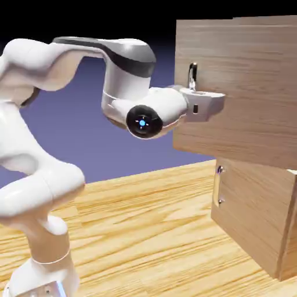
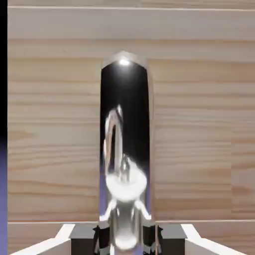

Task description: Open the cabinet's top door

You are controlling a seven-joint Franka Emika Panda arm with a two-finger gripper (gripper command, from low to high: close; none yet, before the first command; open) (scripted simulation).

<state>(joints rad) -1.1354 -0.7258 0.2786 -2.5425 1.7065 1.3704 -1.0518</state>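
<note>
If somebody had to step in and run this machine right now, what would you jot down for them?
End effector: shut on the top door's handle, the shiny bar sitting between the two fingertips in the hand view.
Cabinet: stands on the exterior view's right; the arm reaches across to it.
Top door: already swung out from the cabinet front, its edge standing forward of the lower panel, which is shut.
Done: handle gripped, door partly open.
Left: probably keep pulling the door wider, then let go and back the arm away.
</note>
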